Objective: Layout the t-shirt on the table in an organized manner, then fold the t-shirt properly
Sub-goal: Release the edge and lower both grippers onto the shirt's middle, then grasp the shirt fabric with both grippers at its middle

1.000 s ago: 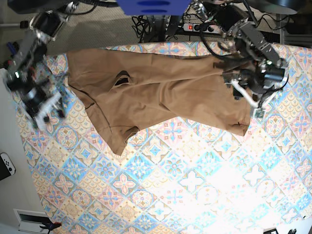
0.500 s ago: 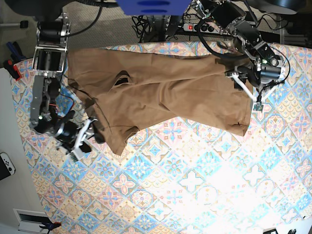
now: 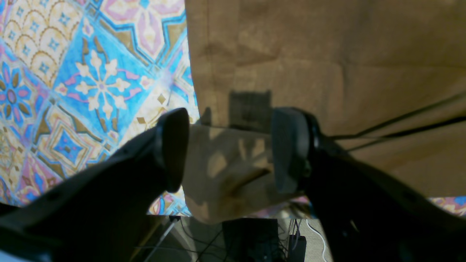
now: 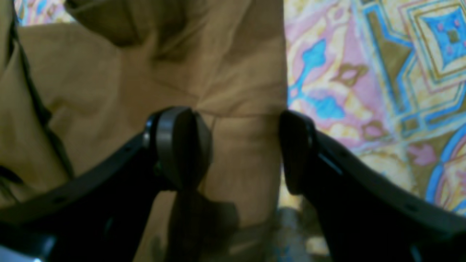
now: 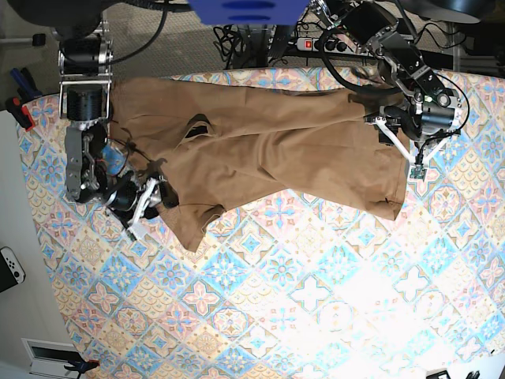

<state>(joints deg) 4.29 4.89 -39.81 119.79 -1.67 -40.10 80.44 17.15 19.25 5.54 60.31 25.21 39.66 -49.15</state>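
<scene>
Both grippers, left gripper (image 3: 227, 149) and right gripper (image 4: 245, 151), parted, empty, astride t-shirt (image 5: 260, 150) edges.

Grey-beige carpet (image 5: 170, 47) beyond the far edge, with tangled black cables (image 5: 237, 39) and a power strip (image 5: 323, 45) showing a red switch. White game controller (image 5: 11, 268) lies at left. Bright glare lower right.

One t-shirt (image 5: 260, 150), one table (image 5: 316, 300), two end effectors, perhaps more offscreen.
</scene>
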